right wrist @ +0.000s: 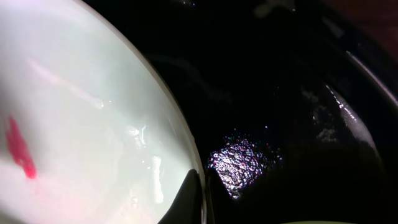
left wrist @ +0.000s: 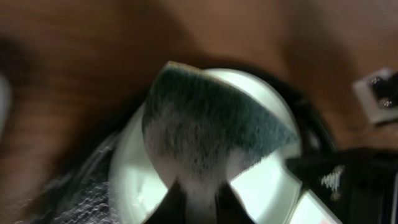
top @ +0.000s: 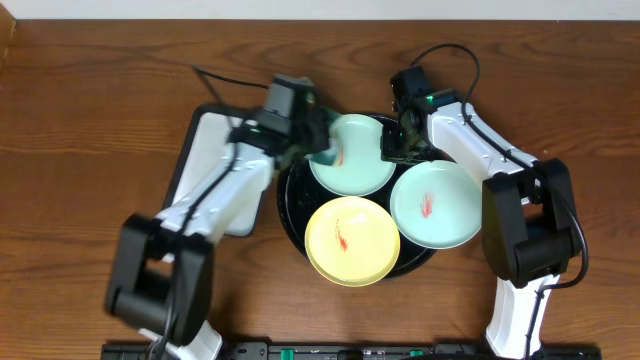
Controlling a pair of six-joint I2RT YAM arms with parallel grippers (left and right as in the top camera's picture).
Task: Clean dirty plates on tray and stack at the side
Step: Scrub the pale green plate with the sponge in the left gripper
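- tray (top: 293,215) sits mid-table (top: 90,90), all 3 plates on it, each w/ a red-orange smear
- top mint plate (top: 358,160) at the far side of the tray; right mint plate (top: 440,215) on the right side, its outer edge past the tray rim; yellow plate (top: 352,240) at the near side
- plates packed close, rims meeting or overlapping; can't tell which lies on which
- left gripper (top: 318,140) over the left edge of the top mint plate, fingers clamped on a sponge (left wrist: 211,124)
- left wrist view: sponge has a dark green scrub face, pale strip on its top edge, fans out from the closed tips (left wrist: 196,190) over a pale plate (left wrist: 134,168); view is blurred, so can't tell if the sponge touches the plate
- right gripper (top: 400,148) btwn the two mint plates, over the tray
- right wrist view: fingers together (right wrist: 200,196), tips right at the rim of a mint plate (right wrist: 81,93) w/ a smear (right wrist: 18,149); can't tell if the rim is nipped, nor which mint plate it is
- wet, glossy black tray floor (right wrist: 280,93) beside that rim
- white tray (top: 205,150) w/ dark rim lies left of the black one, partly under the left arm
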